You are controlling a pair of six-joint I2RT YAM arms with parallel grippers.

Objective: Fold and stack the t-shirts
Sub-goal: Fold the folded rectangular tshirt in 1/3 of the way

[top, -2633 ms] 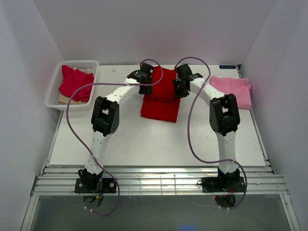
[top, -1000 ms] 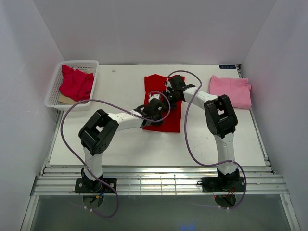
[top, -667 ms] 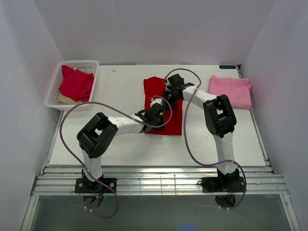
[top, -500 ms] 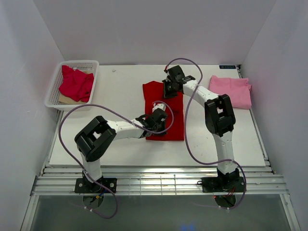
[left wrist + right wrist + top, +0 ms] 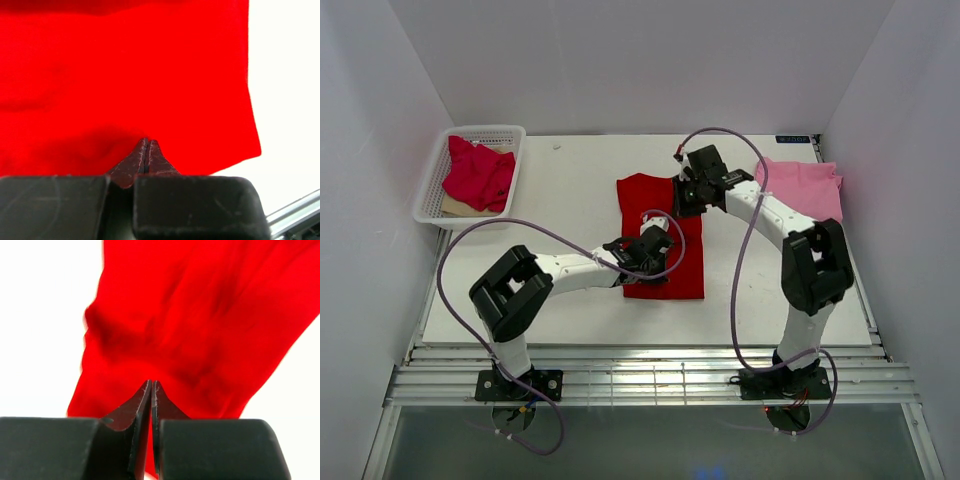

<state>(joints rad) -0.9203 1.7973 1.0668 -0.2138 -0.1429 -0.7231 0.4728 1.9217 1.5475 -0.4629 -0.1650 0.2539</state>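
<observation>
Now the bright red t-shirt (image 5: 686, 268) lies flat on the table (image 5: 560, 295) as a folded rectangle. The left gripper (image 5: 147, 142) is at its near end, fingers pressed together, tips down against the cloth — nothing shows between them. The right gripper (image 5: 151, 384) is over the shirt's far right corner, likewise closed tight, no fabric seen pinched. The light pink t-shirt (image 5: 805, 188) lies folded to its right, apart from it; the crimson t-shirt (image 5: 478, 172) sits crumpled in the white basket (image 5: 485, 131), well to its left.
</observation>
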